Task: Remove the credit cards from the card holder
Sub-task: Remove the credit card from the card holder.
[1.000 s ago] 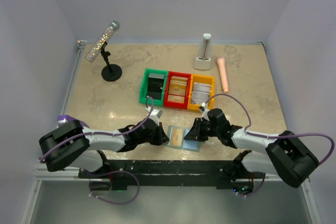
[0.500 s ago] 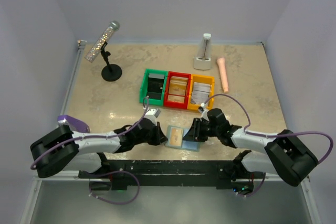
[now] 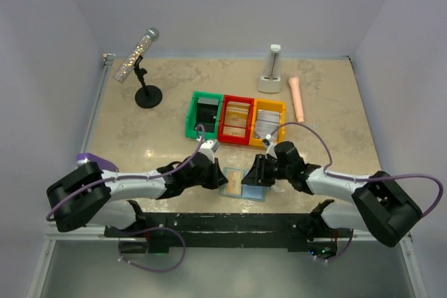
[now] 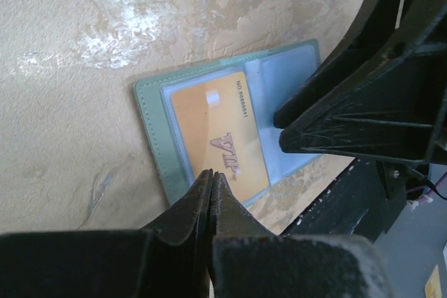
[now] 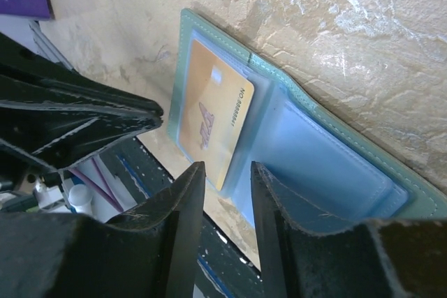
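My left pincer closed, tips just above the orange card in the open card holder, right pincer slightly parted above it

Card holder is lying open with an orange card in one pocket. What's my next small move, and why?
Probably open the left gripper slightly and pinch the near edge of the card. The card sits in its pocket in the card holder; the left gripper is shut at that edge, gripping nothing. The open right gripper is at the holder's other half, seemingly placed to steady it.
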Robot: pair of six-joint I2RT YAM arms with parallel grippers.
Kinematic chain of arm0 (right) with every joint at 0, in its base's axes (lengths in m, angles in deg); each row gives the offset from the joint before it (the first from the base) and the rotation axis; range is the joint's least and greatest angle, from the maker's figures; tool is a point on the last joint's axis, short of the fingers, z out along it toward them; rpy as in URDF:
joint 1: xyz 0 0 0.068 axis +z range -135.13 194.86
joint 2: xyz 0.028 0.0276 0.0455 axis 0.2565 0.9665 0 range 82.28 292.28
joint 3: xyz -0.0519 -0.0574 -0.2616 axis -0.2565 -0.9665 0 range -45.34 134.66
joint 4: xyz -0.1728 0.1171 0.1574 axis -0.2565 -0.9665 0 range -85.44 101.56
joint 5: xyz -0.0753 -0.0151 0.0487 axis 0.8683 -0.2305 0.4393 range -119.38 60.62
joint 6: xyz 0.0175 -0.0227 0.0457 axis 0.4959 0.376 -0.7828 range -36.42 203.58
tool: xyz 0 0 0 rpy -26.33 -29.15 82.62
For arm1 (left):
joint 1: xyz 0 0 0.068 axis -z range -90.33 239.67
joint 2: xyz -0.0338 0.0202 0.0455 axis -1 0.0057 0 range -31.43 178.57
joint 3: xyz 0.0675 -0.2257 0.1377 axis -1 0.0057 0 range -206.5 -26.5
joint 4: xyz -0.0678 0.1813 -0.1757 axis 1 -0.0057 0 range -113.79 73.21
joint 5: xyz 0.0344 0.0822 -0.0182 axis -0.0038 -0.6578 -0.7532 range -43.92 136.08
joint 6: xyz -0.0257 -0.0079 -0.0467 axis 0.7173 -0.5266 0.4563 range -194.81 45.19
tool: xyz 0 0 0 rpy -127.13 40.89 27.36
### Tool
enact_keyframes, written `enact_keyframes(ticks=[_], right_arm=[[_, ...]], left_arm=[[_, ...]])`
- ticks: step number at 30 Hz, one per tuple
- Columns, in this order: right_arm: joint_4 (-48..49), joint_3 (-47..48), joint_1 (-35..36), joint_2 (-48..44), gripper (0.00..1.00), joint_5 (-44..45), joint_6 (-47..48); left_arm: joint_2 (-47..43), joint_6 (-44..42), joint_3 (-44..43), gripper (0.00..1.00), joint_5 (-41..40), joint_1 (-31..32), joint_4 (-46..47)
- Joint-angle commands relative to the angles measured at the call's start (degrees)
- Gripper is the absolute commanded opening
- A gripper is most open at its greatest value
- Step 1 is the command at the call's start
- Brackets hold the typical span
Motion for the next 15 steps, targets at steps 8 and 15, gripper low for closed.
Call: enact_keyframes(ticks=[8,15], right_arm=[[1.86,3.26,-0.26,3.96,0.4,-3.1,-0.29],[2.83,3.44,-0.17,5.11,0.41,-3.8,-0.73]], left_arm=[[6.49,-0.74,-2.2,0.0,-1.03,-0.54,0.86],[7.72,-0.03,-1.33,0.0,-0.76,-0.54,1.91]])
